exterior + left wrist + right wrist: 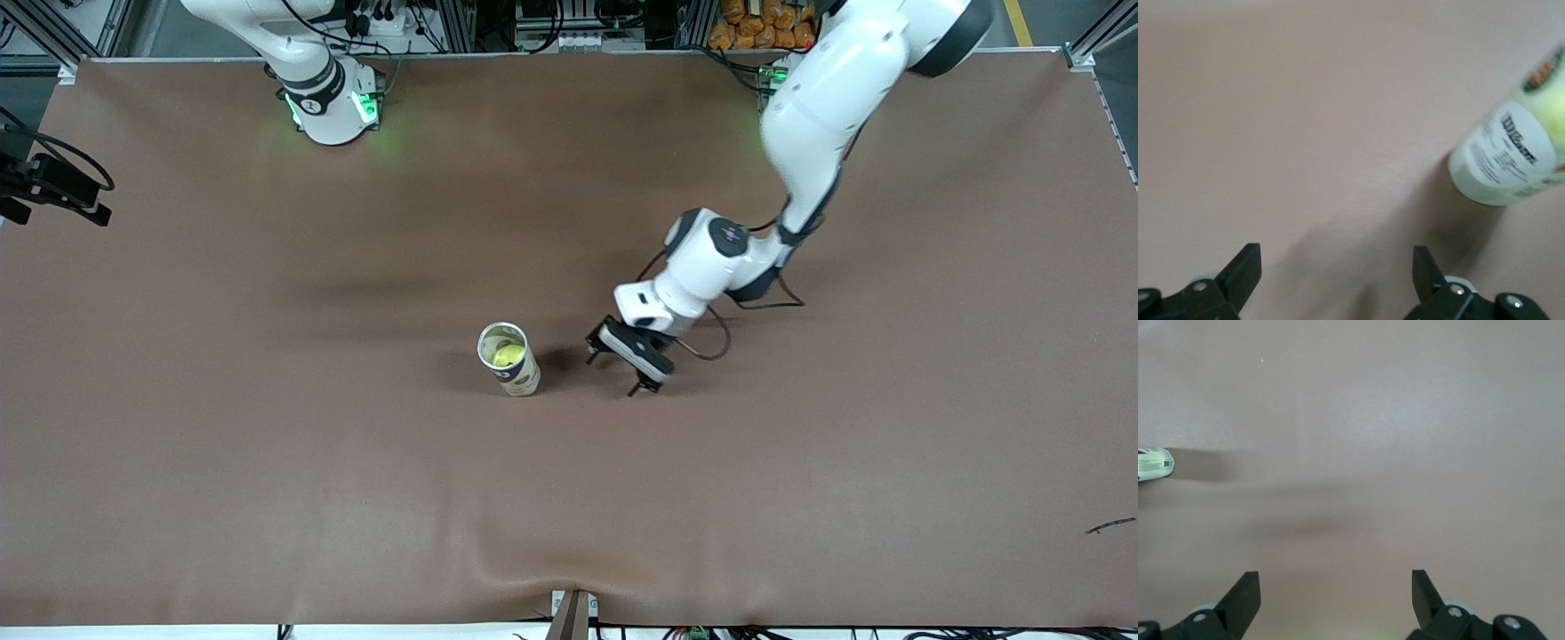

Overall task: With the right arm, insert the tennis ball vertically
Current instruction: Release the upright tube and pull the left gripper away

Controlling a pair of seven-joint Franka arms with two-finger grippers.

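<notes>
- While the left arm reaches low, its left gripper (622,366) hovers just beside the can (509,359), jaws spread, empty.
- Upright, mouth up, the can holds the tennis ball (508,355) mid-surface (267,444).
- Right gripper (1336,600) waits, jaws apart.

Brown table (267,444) — carries upright ball can (510,360) near middle, tennis ball (508,354) inside.

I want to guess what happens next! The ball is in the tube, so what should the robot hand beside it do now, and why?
Probably lift the left gripper up and away. The tennis ball already sits inside the upright can, and the gripper's jaws are open and empty beside it, so nothing seems left to hold. The right arm waits.
</notes>
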